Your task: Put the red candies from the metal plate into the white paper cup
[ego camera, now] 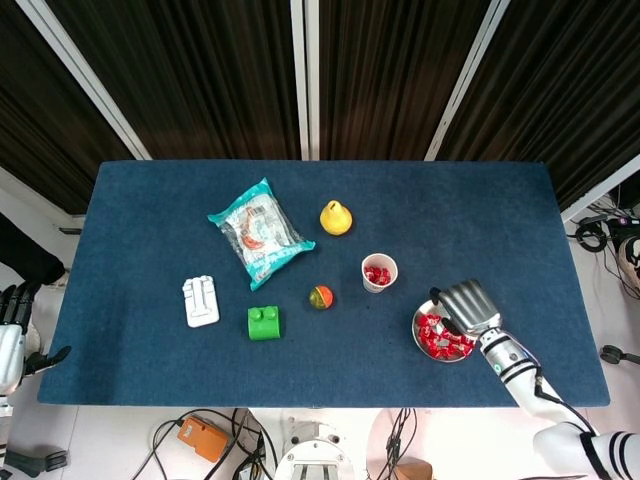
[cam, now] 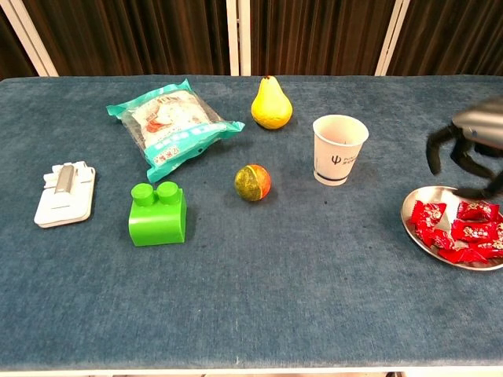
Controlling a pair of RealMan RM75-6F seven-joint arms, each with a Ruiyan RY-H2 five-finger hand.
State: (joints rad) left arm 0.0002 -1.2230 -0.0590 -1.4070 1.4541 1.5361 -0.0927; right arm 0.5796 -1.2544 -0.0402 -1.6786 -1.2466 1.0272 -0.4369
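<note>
Hovering our right hand (cam: 471,149) over the metal plate (ego camera: 420,333), fingers apart and holding nothing | red candies (cam: 460,232) heaped on the plate (a few also sit in the paper cup (cam: 339,148)) | cup stands between pear (cam: 271,104) and plate | left hand (ego camera: 12,325) off the table's left edge, fingers spread, empty.

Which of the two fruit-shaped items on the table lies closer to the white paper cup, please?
The small round red-and-green fruit, just left of the white paper cup; the yellow pear stands farther back.
</note>
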